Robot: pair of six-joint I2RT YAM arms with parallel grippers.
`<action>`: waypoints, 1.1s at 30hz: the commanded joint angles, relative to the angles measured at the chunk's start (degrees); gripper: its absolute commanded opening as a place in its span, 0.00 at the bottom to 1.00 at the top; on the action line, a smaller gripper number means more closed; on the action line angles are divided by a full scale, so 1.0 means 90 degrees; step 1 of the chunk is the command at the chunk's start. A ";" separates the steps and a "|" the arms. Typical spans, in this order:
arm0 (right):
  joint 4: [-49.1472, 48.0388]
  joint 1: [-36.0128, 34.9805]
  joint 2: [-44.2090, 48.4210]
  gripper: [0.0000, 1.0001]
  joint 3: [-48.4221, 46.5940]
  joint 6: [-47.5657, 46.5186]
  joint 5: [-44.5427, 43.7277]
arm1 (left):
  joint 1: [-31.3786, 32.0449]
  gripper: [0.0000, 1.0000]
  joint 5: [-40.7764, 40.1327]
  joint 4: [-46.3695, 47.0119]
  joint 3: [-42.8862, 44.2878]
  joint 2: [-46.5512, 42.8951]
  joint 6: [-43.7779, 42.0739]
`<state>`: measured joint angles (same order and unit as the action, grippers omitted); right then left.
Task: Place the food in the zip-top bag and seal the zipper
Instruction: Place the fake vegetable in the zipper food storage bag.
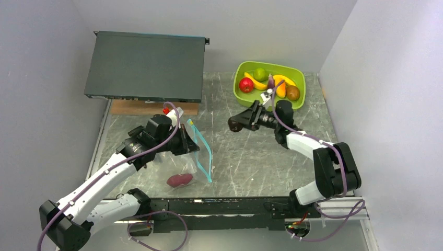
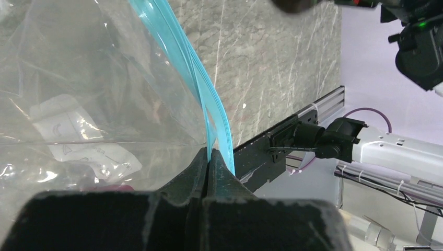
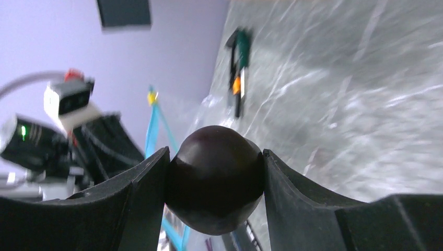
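Note:
My left gripper (image 1: 185,140) (image 2: 209,157) is shut on the teal-blue zipper (image 1: 205,151) (image 2: 203,89) of the clear zip-top bag (image 1: 177,162) (image 2: 78,78) and holds its mouth up off the table. A reddish-purple food piece (image 1: 179,180) lies inside the bag. My right gripper (image 1: 237,124) (image 3: 215,152) is shut on a dark purple rounded food piece (image 3: 215,183), to the right of the bag mouth and above the table. A red apple (image 1: 246,84), green lime (image 1: 259,73), yellow bananas (image 1: 256,82), an orange piece (image 1: 281,90) and a brown kiwi (image 1: 293,93) lie in the tub.
The lime-green tub (image 1: 240,97) stands at the back right. A dark flat box (image 1: 146,65) rests on a wooden block (image 1: 130,108) at the back left. A hand tool with green and orange on its handles (image 3: 239,73) lies on the table. White walls close both sides.

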<state>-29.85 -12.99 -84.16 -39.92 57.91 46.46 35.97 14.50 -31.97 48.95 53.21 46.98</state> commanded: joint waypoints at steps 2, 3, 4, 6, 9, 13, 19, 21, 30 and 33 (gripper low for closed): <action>-0.1394 -0.1338 0.0632 0.00 0.0223 -0.0032 0.0518 | -0.0019 0.00 -0.0039 0.0134 0.0304 0.0095 -0.0238; -0.1547 -0.1476 0.0750 0.00 0.0322 -0.0068 0.0440 | -0.0019 0.00 -0.0039 0.0125 0.0319 0.0112 -0.0239; -0.1642 -0.1648 0.0887 0.00 0.0429 -0.0116 0.0308 | -0.0021 0.00 -0.0031 0.0119 0.0324 0.0121 -0.0241; -0.1352 -0.1959 0.1191 0.00 0.0551 -0.0431 -0.0360 | -0.0015 0.00 0.0004 0.0138 0.0316 0.0119 -0.0217; -0.1393 -0.2287 0.1531 0.00 0.0729 -0.0711 -0.0762 | -0.0017 0.00 0.0008 0.0153 0.0276 0.0077 -0.0190; -0.1340 -0.2803 0.1358 0.00 0.0531 -0.1160 -0.0756 | -0.0018 0.00 -0.0009 0.0094 0.0320 0.0022 -0.0184; -0.1393 -0.3371 0.0844 0.00 0.0445 -0.1588 -0.1168 | -0.0016 0.00 0.0014 0.0018 0.0392 -0.0084 -0.0163; -0.0922 -0.3679 0.0939 0.00 0.0405 -0.2264 -0.1778 | -0.0021 0.00 0.0063 0.0023 0.0367 -0.0138 -0.0144; -0.0601 -0.4338 0.0728 0.00 0.0392 -0.3449 -0.3670 | -0.0005 0.00 0.0289 0.0030 0.0488 -0.0203 -0.0086; -0.0767 -0.4445 0.0569 0.00 0.0223 -0.3295 -0.3896 | -0.0002 0.00 0.0403 0.0148 0.0446 -0.0170 -0.0041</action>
<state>-34.63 -51.55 -77.58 -34.54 30.74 18.11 35.77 15.59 -32.80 50.89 52.21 46.19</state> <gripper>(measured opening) 0.605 0.013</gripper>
